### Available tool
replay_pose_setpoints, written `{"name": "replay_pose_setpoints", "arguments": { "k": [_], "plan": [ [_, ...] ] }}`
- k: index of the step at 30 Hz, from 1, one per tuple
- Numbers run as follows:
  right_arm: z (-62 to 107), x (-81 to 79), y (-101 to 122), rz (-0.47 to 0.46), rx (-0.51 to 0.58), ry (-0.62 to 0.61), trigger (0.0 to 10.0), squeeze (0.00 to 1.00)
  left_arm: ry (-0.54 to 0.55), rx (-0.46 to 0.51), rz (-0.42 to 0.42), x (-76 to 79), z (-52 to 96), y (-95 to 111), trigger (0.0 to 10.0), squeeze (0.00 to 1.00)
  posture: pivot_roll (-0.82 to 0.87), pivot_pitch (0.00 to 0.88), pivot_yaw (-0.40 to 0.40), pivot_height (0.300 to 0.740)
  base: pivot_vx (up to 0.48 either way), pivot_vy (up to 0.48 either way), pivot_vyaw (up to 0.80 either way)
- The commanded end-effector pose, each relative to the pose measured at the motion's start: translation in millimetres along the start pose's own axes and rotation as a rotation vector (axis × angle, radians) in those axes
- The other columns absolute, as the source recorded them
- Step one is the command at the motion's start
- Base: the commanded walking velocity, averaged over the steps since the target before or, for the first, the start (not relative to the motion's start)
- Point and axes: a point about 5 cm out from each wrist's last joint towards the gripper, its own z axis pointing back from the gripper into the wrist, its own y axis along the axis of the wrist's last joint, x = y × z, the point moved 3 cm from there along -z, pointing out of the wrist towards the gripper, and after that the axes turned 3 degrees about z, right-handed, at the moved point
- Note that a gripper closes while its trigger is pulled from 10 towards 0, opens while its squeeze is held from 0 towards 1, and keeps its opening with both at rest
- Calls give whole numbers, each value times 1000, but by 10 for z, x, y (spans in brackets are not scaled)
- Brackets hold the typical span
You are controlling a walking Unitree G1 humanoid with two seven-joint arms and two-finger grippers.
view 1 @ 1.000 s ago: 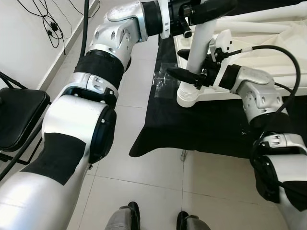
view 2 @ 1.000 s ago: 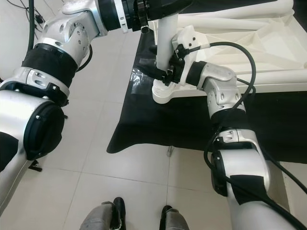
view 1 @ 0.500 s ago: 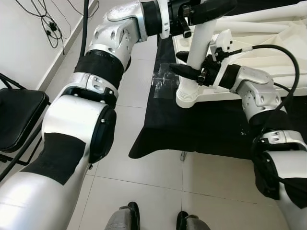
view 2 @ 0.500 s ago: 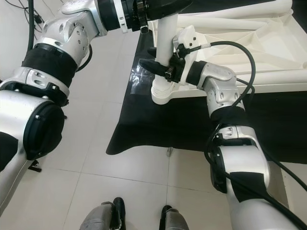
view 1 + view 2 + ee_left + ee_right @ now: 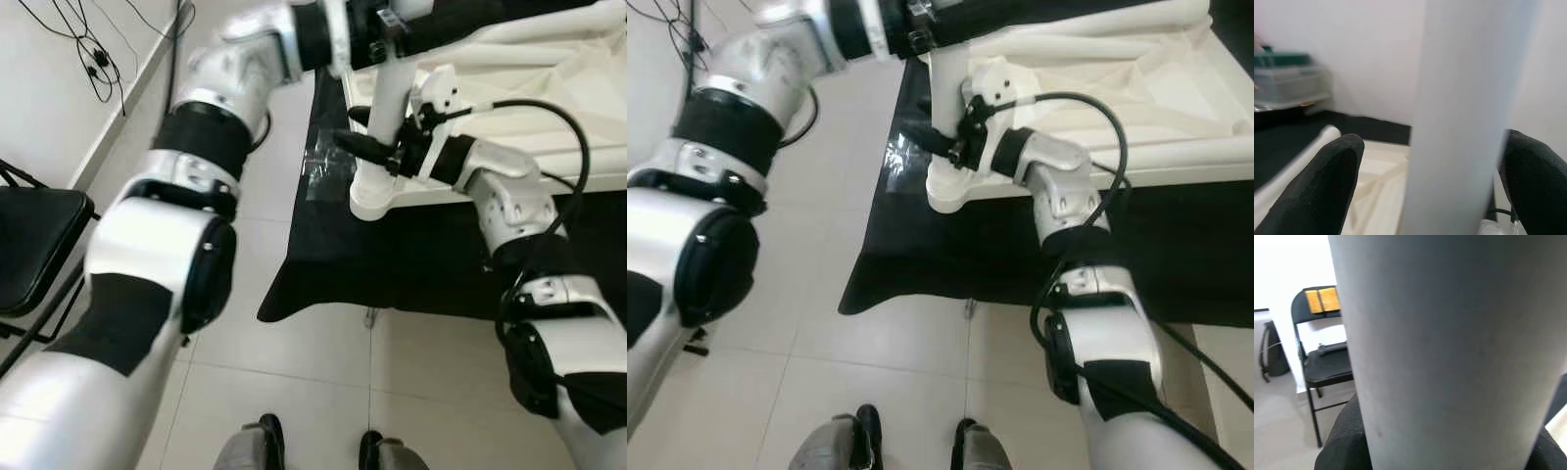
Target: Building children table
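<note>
A white table leg (image 5: 384, 117) is held upright at the near left corner of an overturned white children's table top (image 5: 549, 108), its flared collar (image 5: 377, 198) seated on that corner. The table top lies on a black cloth (image 5: 411, 255) spread over a work table on a pale tiled floor (image 5: 294, 362). The leg is straddled high up by the left gripper (image 5: 407, 24), whose black fingers (image 5: 1322, 186) are seen in the left wrist view on either side of the white tube, open around it. Lower on the leg, just above the collar, the right gripper (image 5: 377, 132) is clamped around the tube; in the right wrist view the tube crosses the frame with the black fingertips (image 5: 1347, 440) pressed to it on both sides. A black cable (image 5: 558, 117) loops from the right wrist over the table top. A clear plastic wrapper (image 5: 328, 166) lies on the cloth beside the collar. A black folding chair (image 5: 29, 245) stands by the wall at the robot's left, and a person's feet (image 5: 318, 452) are seen on the tiles below.
</note>
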Motion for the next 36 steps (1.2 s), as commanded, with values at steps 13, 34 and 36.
{"name": "replay_pose_setpoints", "arguments": {
  "k": [13,34,36],
  "plan": [
    [188,-527,-734,-49,-410,-634,0,0,161,-40,-51,106,946,87,10000,0,103,295,21,740,0,0,0],
    [114,-669,-455,-253,-258,-790,10000,957,619,-235,246,1020,1968,-1081,10000,0,119,285,14,740,0,0,0],
    [106,-652,-392,-277,-206,-802,10000,1000,635,-256,268,1110,1963,-1172,10000,0,119,285,14,740,0,0,0]
  ]
}}
